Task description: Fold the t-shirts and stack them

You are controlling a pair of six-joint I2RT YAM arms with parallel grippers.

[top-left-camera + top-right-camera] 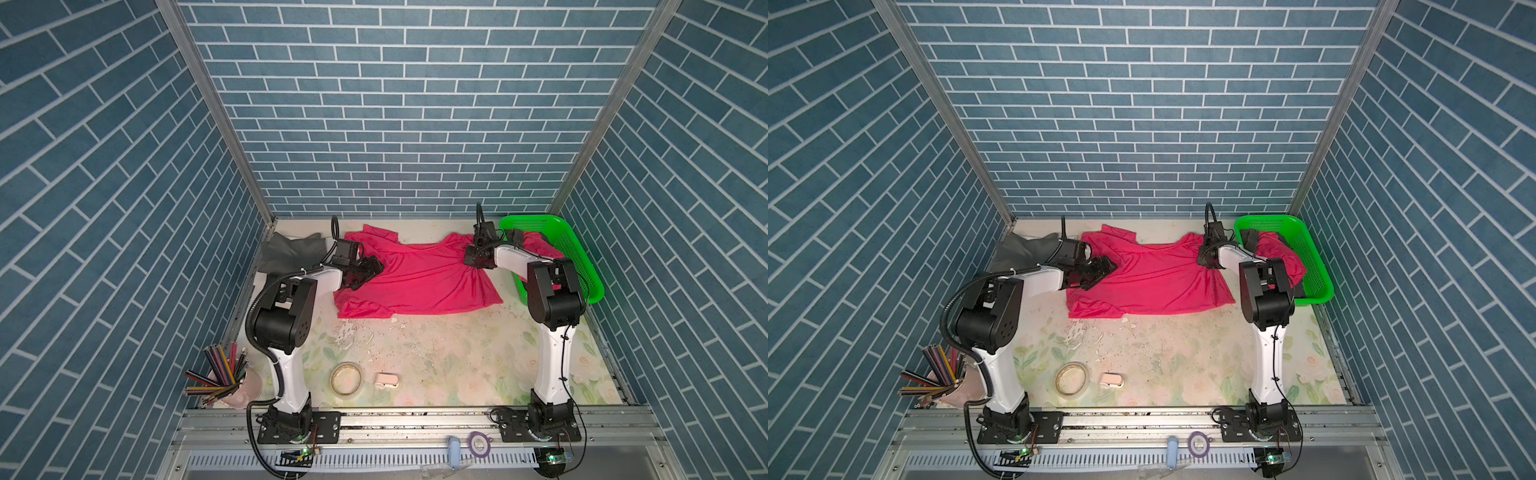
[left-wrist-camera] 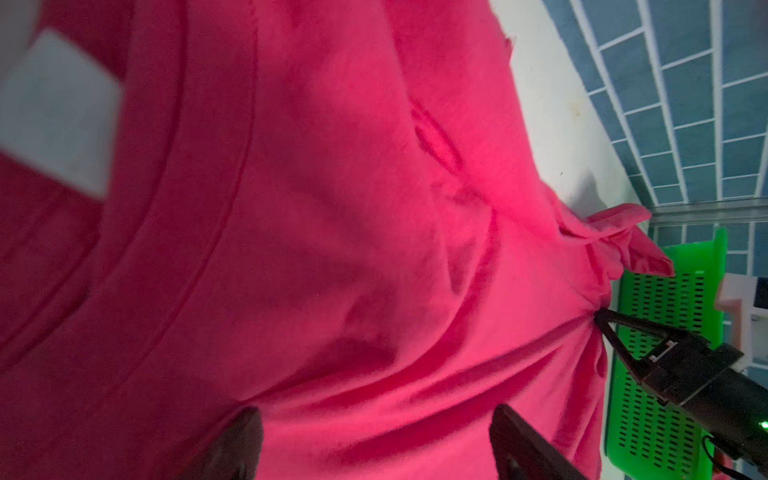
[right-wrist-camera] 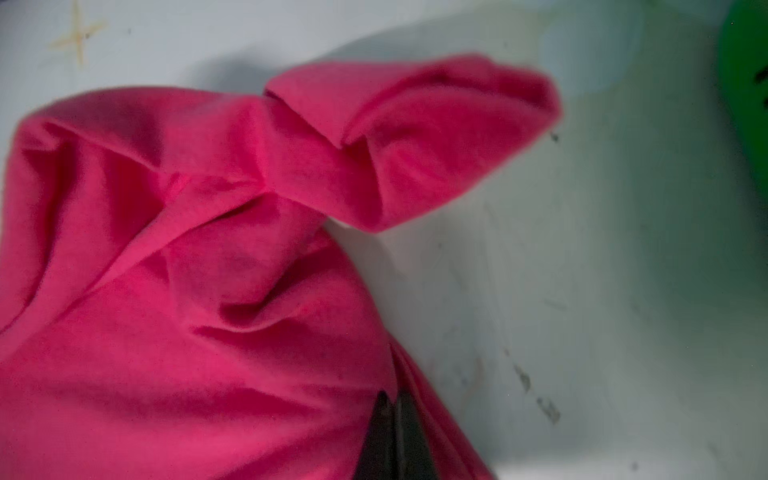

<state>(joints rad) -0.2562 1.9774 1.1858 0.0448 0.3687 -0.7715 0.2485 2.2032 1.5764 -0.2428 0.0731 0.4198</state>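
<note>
- pink shirt [image 1: 415,278] lay spread on the table [image 1: 436,353]: soft, light, limp.
- our right claw [image 2: 601,323] was pinched on its bunched edge; left claw [image 2: 376,415] gaped over it.
- we judged seams the surest hold.

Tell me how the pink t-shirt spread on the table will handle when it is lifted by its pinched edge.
The pink t-shirt looks floppy: folds radiate from where the right tool is shut on it, so it will likely drape and sag. It seems thin and light; pulled sideways, it would probably bunch rather than slide flat.
</note>
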